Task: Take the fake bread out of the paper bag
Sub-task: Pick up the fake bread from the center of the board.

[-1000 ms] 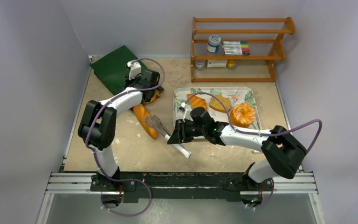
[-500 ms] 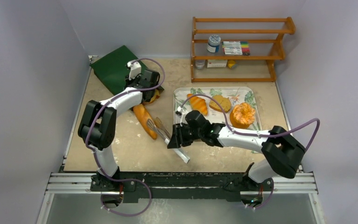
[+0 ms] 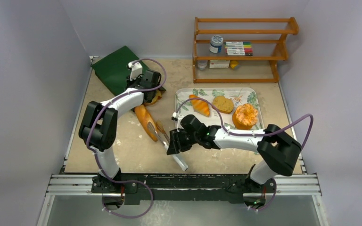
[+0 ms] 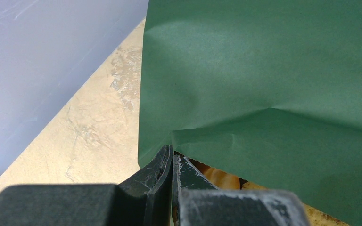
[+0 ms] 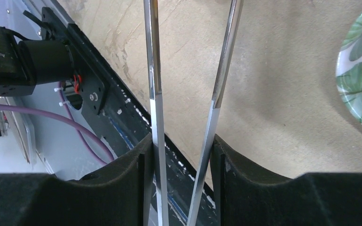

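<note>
Ana: Since a second ago the right gripper [image 3: 173, 143] has slid toward the lower left of the overhead view, carrying the tongs [image 3: 181, 164] with it. The croissant [image 3: 200, 105] it partly covered now shows whole on the tray [image 3: 253, 98].

Ben: Grip state?

Ana: Its fingers [image 5: 122, 174] are clamped on the two metal arms of the tongs, one pad against each, with the arms held apart. Tong tips lie just beside the lower end of the baguette [image 3: 146, 120]. Contact: cannot tell.

Ben: Other arm?

Ana: No change at the left gripper [image 4: 172, 162]. It sits at the bag's mouth, fingers pressed together with the lip of the paper bag [image 4: 264, 70] pinched between them. An orange bread piece [image 4: 217, 176] shows just under that lip, right beside the fingertips.

Ben: Bread overall?

Ana: Baguette lies on the table [image 3: 122, 150], centre-left, out of the bag, its upper end near the mouth. Croissant, a tan bun [image 3: 223, 104] and an orange pastry [image 3: 245, 116] sit on the tray, right of centre. Bag is held up by its mouth in the upper left, well apart from the right gripper.
</note>
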Robot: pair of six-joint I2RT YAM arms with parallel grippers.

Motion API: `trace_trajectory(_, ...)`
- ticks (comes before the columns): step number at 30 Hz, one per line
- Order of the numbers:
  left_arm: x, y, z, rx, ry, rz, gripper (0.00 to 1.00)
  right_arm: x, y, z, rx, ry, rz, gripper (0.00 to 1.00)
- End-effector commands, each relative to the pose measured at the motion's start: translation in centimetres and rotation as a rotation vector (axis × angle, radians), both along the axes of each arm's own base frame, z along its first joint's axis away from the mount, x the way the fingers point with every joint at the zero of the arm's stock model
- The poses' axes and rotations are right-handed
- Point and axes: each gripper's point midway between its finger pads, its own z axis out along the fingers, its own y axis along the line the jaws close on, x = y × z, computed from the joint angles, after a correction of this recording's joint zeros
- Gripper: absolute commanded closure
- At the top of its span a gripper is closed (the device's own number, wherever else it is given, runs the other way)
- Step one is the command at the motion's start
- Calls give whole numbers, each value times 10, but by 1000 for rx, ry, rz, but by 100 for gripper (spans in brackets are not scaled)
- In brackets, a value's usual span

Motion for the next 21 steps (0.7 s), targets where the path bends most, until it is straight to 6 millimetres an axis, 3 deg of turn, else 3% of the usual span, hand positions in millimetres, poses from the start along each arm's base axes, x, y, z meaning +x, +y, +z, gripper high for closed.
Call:
trace_trajectory(1, 11, -1, 15, -35, -71, 7, 100, 4, 21, 32, 72, -73, 31, 54)
trace_trajectory(6, 11, -1, 12, -32, -65, 5, 100, -9, 24, 31, 44, -71, 46, 54)
trace_trajectory(10, 13, -2, 11, -36, -65, 3, 100, -16, 22, 20, 0, -55, 41, 54)
trace_trajectory(19, 8, 0, 9, -43, -66, 8, 100, -13, 37, -11, -89, -28, 9, 50)
trace_trajectory(21, 6, 0, 8, -46, -65, 8, 100, -6, 48, -5, -79, -41, -4, 50)
